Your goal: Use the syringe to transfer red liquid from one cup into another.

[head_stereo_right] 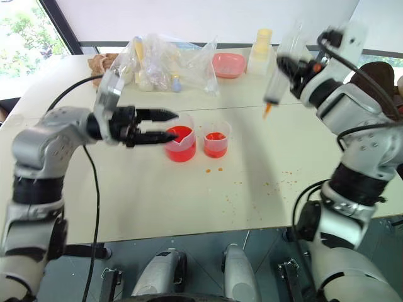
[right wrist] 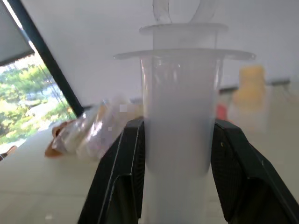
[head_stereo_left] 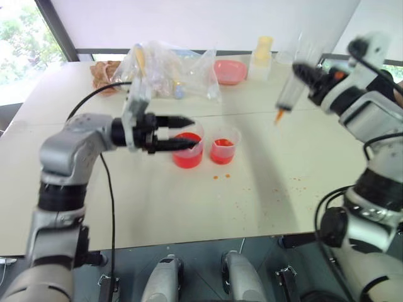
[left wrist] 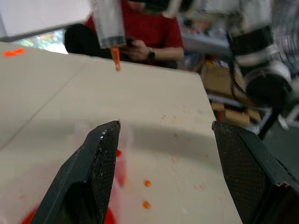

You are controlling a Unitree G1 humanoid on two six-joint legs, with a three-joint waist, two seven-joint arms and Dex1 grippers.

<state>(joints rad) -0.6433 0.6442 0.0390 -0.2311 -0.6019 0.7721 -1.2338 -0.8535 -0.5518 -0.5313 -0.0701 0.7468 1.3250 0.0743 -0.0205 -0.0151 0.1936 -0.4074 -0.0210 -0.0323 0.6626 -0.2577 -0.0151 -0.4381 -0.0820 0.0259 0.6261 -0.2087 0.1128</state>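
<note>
The right gripper clamped the syringe at upper right, well apart from both cups; its orange nozzle could drip. The left gripper gaped beside the spouted cup.

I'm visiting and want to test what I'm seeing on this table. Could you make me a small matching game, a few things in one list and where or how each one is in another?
Things:
1. syringe
2. larger spouted cup
3. smaller plain cup
4. pink bowl

Descriptions:
A. at the far side of the table, beside a pale yellow bottle
B. held up in the air by the right claw, orange tip pointing down
C. right by the tips of the open left claw
D. stands to the right of the other cup, with red liquid in it

Pairs: 1-B, 2-C, 3-D, 4-A
</note>
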